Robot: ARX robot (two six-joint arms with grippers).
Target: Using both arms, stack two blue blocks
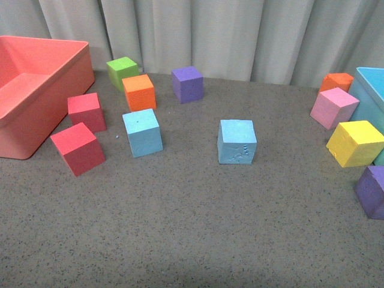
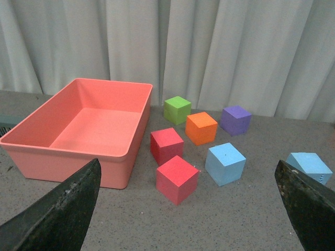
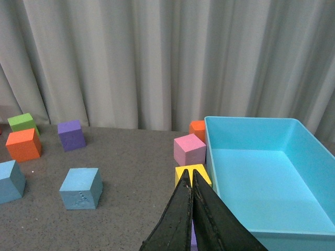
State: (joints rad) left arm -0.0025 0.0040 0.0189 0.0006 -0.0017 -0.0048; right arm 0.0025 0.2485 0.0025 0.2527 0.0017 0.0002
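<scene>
Two sky-blue blocks sit apart on the grey table. The plain blue block [image 1: 143, 132] is left of centre. The blue block with embossed marks [image 1: 237, 141] is at the centre. Neither arm shows in the front view. In the left wrist view the plain blue block [image 2: 225, 163] and the marked one [image 2: 309, 167] lie ahead of my open, empty left gripper [image 2: 191, 209]. In the right wrist view the marked block [image 3: 80, 188] and part of the plain one [image 3: 10, 181] lie off to one side of my shut, empty right gripper [image 3: 189, 178].
A coral bin [image 1: 36, 90] stands at the left and a turquoise bin [image 1: 372, 90] at the right edge. Two red cubes [image 1: 78, 148], an orange cube [image 1: 139, 92], a green cube [image 1: 122, 72] and a purple cube [image 1: 187, 83] lie around the plain block. Pink [image 1: 333, 107], yellow [image 1: 354, 143], orange and purple cubes sit at the right.
</scene>
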